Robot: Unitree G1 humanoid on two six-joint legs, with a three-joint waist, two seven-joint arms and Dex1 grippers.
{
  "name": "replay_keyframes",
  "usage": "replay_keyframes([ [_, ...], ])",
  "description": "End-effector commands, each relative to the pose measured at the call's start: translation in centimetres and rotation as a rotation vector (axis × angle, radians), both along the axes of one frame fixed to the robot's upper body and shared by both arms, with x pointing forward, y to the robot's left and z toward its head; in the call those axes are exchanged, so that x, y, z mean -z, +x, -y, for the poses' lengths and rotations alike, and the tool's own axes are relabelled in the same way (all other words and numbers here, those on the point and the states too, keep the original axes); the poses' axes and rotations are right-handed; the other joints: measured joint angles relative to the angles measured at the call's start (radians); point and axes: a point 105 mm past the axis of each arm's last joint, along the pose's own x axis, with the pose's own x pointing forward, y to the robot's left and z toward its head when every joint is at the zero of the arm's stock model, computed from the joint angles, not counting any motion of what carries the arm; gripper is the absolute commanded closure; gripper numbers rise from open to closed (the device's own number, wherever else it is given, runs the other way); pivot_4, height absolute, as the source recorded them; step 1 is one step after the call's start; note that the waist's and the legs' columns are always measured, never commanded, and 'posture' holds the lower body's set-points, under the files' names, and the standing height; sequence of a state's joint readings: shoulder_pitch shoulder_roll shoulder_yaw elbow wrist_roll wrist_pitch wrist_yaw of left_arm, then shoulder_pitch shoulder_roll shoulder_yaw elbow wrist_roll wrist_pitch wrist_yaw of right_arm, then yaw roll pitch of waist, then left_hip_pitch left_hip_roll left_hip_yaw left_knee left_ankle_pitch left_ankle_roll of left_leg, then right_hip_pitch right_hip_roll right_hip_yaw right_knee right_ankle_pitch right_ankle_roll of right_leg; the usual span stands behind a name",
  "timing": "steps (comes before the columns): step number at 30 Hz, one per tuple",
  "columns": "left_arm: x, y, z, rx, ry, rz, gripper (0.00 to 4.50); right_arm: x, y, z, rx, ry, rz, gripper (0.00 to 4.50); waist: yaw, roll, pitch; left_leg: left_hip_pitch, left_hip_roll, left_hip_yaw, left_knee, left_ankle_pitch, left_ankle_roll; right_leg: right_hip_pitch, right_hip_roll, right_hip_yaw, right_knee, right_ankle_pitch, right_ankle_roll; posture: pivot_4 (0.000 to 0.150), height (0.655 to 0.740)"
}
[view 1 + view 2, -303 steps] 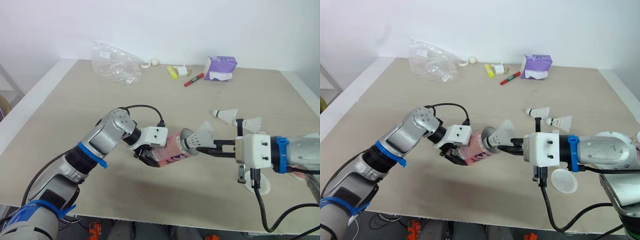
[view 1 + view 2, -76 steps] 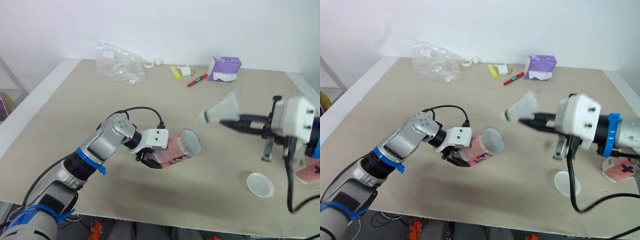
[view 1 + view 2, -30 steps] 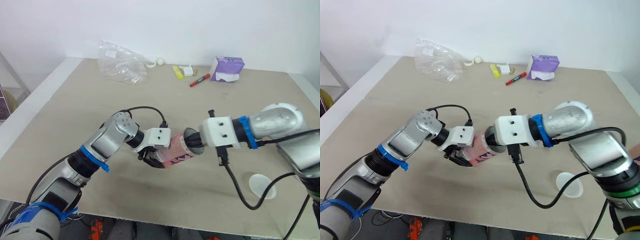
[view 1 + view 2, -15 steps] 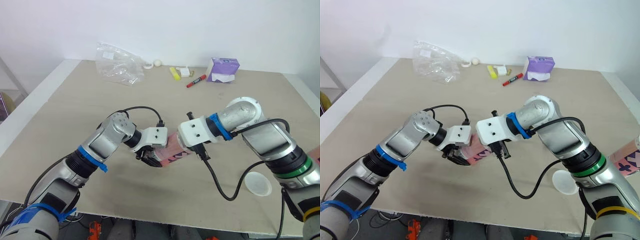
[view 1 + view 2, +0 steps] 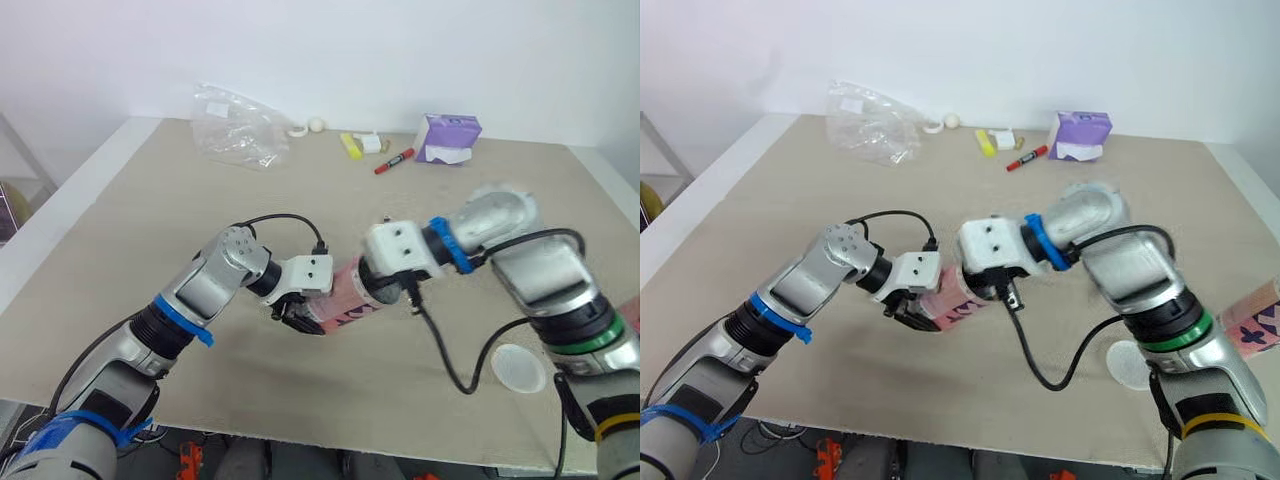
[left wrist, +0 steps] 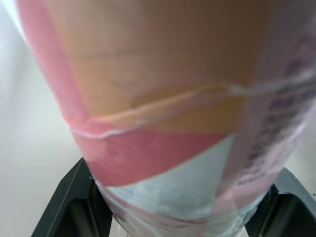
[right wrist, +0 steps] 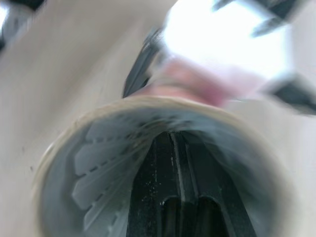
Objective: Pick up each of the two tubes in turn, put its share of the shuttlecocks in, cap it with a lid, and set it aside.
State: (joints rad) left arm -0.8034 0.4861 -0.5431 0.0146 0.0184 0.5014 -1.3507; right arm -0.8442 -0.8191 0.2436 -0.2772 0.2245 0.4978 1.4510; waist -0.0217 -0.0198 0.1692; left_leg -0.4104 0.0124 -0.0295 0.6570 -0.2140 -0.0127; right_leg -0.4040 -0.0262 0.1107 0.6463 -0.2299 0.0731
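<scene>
The left gripper [image 5: 297, 312] is clenched around the pink tube [image 5: 345, 297], held tilted mouth-up just above the table [image 5: 150, 220]. The right gripper [image 7: 170, 140] reaches into its open mouth beside a shuttlecock [image 7: 98, 163]; its grip I cannot tell.

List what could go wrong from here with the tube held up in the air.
1. The right gripper reaches inside the tube, and a shuttlecock has its feathers lying against the inner wall. Pulling out could drag the shuttlecock back or bend its feathers.
2. The left gripper holds the tube by the end away from its mouth, tilted mouth-up above the table. A sideways push from the other arm might twist the tube in the jaws or slip it loose.
</scene>
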Motion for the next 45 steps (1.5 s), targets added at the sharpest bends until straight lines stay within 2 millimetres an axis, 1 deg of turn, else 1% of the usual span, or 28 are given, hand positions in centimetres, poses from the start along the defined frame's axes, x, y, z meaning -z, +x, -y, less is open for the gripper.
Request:
replay_keyframes([
  [1, 2.1, 0.5, -0.2, -0.038, 0.024, 0.011, 1.64, -3.6, -0.9, 2.5, 0.094, 0.083, 0.071, 4.46, 0.003, 0.0, 0.0, -0.001, 0.0, -0.001, 0.0, 0.0, 0.0, 0.0, 0.0, 0.0, -0.001, -0.001, 0.001, 0.15, 0.74],
  [5, 2.2, 0.8, 0.1, -0.043, -0.056, 0.024, 1.64, -5.3, -1.7, 5.7, 0.252, 0.17, 0.053, 4.46, 0.007, 0.0, 0.0, -0.001, -0.002, 0.0, 0.0, 0.0, 0.0, 0.0, -0.003, 0.0, -0.002, -0.002, 0.002, 0.15, 0.74],
  [7, 2.1, 0.7, 0.5, -0.036, -0.119, 0.019, 1.64, -5.1, -2.3, 6.9, 0.302, 0.174, 0.035, 4.46, 0.007, 0.0, 0.0, -0.001, -0.003, 0.001, 0.0, 0.0, 0.0, 0.001, -0.004, 0.0, -0.002, -0.001, 0.002, 0.15, 0.74],
  [11, 1.8, 0.5, 1.2, -0.029, -0.213, 0.002, 1.64, -4.1, -3.3, 7.7, 0.343, 0.169, 0.003, 4.46, 0.007, 0.0, 0.0, -0.002, -0.002, 0.003, 0.0, 0.0, 0.0, 0.0, -0.005, -0.001, -0.002, -0.001, 0.003, 0.15, 0.74],
  [14, 2.1, 0.4, 1.4, -0.021, -0.23, -0.008, 1.64, -3.6, -3.8, 8.2, 0.382, 0.184, -0.015, 4.46, 0.005, 0.0, 0.0, -0.004, -0.002, 0.002, 0.0, 0.0, 0.0, -0.002, -0.004, -0.001, -0.002, -0.002, 0.004, 0.15, 0.74],
  [18, 1.3, -0.1, 2.3, -0.001, -0.327, -0.056, 1.64, -3.0, -4.0, 8.8, 0.428, 0.199, -0.039, 4.46, 0.004, 0.0, 0.0, -0.008, -0.003, 0.001, -0.001, 0.0, 0.0, -0.004, -0.004, -0.001, -0.002, -0.003, 0.006, 0.15, 0.74],
  [19, 1.1, -0.2, 2.4, 0.005, -0.343, -0.065, 1.64, -2.9, -4.0, 8.8, 0.434, 0.2, -0.043, 4.46, 0.004, 0.0, 0.0, -0.009, -0.003, 0.001, -0.001, 0.0, 0.0, -0.005, -0.004, -0.001, -0.002, -0.002, 0.009, 0.15, 0.74],
  [21, 0.4, -1.3, 3.3, 0.033, -0.44, -0.141, 1.64, -1.9, -4.3, 9.8, 0.48, 0.176, -0.07, 4.46, 0.003, 0.0, 0.0, -0.011, -0.003, 0.0, -0.001, 0.0, -0.001, -0.006, -0.004, -0.001, -0.002, -0.003, 0.01, 0.15, 0.74],
  [23, 0.2, -2.4, 4.1, 0.073, -0.539, -0.184, 1.64, -0.7, -4.6, 10.9, 0.533, 0.145, -0.103, 4.46, 0.003, 0.0, 0.0, -0.012, -0.003, -0.001, -0.002, -0.001, -0.001, -0.006, -0.004, -0.002, -0.002, -0.004, 0.011, 0.15, 0.74],
  [25, 0.5, -2.6, 4.4, 0.084, -0.578, -0.157, 1.64, 0.0, -4.8, 11.6, 0.557, 0.101, -0.111, 4.46, 0.002, 0.0, 0.001, -0.013, -0.003, -0.001, -0.002, -0.002, -0.001, -0.006, -0.004, -0.002, -0.002, -0.006, 0.011, 0.15, 0.74],
  [29, 0.9, -2.3, 4.6, 0.062, -0.673, -0.154, 1.64, 0.7, -4.9, 12.3, 0.586, 0.079, -0.124, 4.46, 0.0, 0.001, 0.001, -0.012, -0.002, -0.001, -0.002, -0.002, -0.001, -0.006, -0.002, -0.002, -0.002, -0.004, 0.01, 0.15, 0.74],
  [33, 2.4, -2.6, 4.7, 0.073, -0.675, -0.13, 1.64, 1.8, -4.9, 13.2, 0.628, 0.036, -0.138, 4.46, -0.001, 0.001, 0.001, -0.009, -0.001, -0.001, -0.001, -0.002, -0.001, -0.005, 0.0, -0.002, -0.002, -0.004, 0.006, 0.15, 0.74],
  [37, 3.1, -2.7, 4.8, 0.084, -0.672, -0.102, 1.64, 3.0, -4.7, 15.3, 0.7, -0.041, -0.155, 4.46, 0.0, 0.001, 0.001, -0.009, -0.001, 0.0, -0.001, -0.002, -0.001, -0.005, 0.0, -0.002, -0.002, -0.004, 0.005, 0.15, 0.74],
  [40, 3.6, -2.4, 5.0, 0.073, -0.66, -0.074, 1.64, 4.1, -4.3, 17.2, 0.759, -0.097, -0.166, 3.6, 0.0, 0.001, 0.001, -0.009, -0.001, 0.0, -0.001, -0.002, -0.001, -0.005, 0.0, -0.001, -0.002, -0.004, 0.005, 0.15, 0.74],
  [44, 3.7, -2.3, 5.2, 0.071, -0.662, -0.078, 1.64, 5.7, -4.7, 18.9, 0.775, -0.167, -0.205, 1.66, 0.0, 0.001, 0.001, -0.009, -0.001, 0.0, -0.001, -0.002, -0.001, -0.005, 0.0, -0.001, -0.002, -0.003, 0.006, 0.15, 0.74],
  [45, 3.7, -2.3, 5.2, 0.072, -0.659, -0.077, 1.64, 6.2, -4.8, 19.3, 0.769, -0.189, -0.213, 1.27, 0.0, 0.001, 0.001, -0.009, -0.001, 0.0, -0.001, -0.002, -0.001, -0.005, 0.0, -0.001, -0.002, -0.003, 0.007, 0.15, 0.74],
])
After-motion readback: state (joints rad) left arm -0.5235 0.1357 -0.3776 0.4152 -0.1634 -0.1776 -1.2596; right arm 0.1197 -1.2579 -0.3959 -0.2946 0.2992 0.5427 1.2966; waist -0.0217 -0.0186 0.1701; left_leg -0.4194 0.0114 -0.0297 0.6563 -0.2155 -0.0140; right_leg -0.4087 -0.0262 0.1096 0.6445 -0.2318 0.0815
